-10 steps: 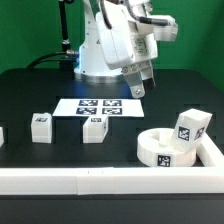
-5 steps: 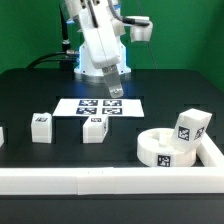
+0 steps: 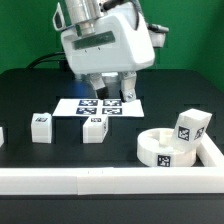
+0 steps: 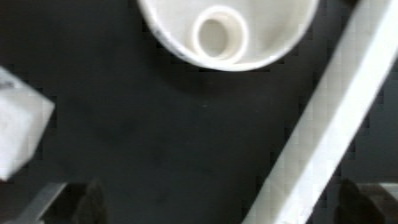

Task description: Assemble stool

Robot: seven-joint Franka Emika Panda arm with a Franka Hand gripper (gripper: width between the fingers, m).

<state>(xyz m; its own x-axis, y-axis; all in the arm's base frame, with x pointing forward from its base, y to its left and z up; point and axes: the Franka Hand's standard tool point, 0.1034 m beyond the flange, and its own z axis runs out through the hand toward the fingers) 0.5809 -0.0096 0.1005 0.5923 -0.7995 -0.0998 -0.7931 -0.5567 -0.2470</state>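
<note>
Seat of the stool, a white round disc with a tag on its side wall, lies flat near the bench's front corner on the exterior view's right. It sits just inside the front bar, which runs along the front edge, and the side bar, which runs along the edge on that view's right. A leaning leg, a white block with a black-and-white tag facing the camera, stands tilted in the seat, leaning over its rim toward the side bar.

Two more legs stand on the bare black top, nearer the front edge than the back. The middle leg is just in front of the marker board. The left leg stands apart from it, toward the edge on the exterior view's left.

The gripper hangs above the bare black top in front of the marker board around the bench's middle, well apart from the seat. Its fingers point down with a clear gap between them, and they hold nothing.

The wrist view is blurred. It shows the seat with an oval hole, one white bar running slantwise beside it, and a white block cut off by the picture's edge. I cannot tell which leg that block is.
</note>
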